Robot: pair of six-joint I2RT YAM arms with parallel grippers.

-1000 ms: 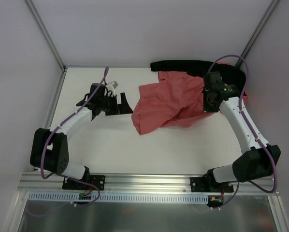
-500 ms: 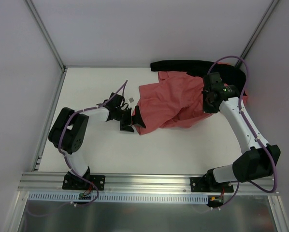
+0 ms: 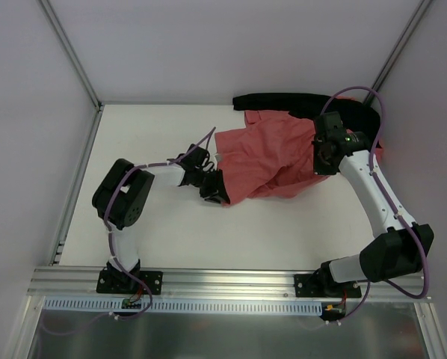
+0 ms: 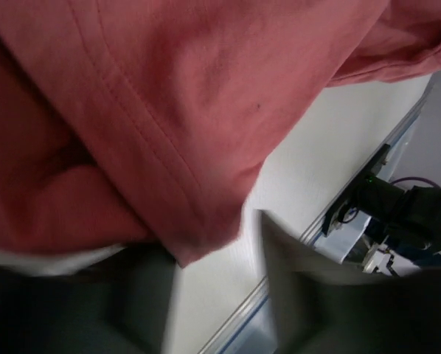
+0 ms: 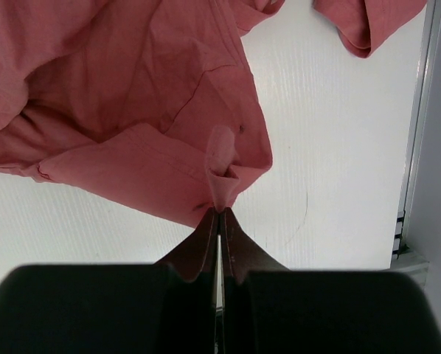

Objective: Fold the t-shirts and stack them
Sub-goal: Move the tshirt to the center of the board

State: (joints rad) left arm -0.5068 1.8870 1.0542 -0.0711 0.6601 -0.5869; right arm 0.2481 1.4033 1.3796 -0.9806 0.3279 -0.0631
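A crumpled salmon-red t-shirt lies at the table's back right. My right gripper is shut on a pinched fold of that t-shirt, the fingertips pressed together on the cloth at the gripper. My left gripper sits at the shirt's near left corner. In the left wrist view the hemmed corner hangs at the mouth of the gripper; the blurred jaws stand apart, bare table between them. A second red piece lies beyond, also behind the right arm.
A black cloth lies along the back edge behind the shirts. Metal frame posts rise at the back corners. The table's right rail runs close to the right gripper. The right arm's base shows past the left gripper.
My left arm has swung right from the table's middle left to the shirt's near left corner, and its jaws have narrowed. The right arm has kept still with its grip.
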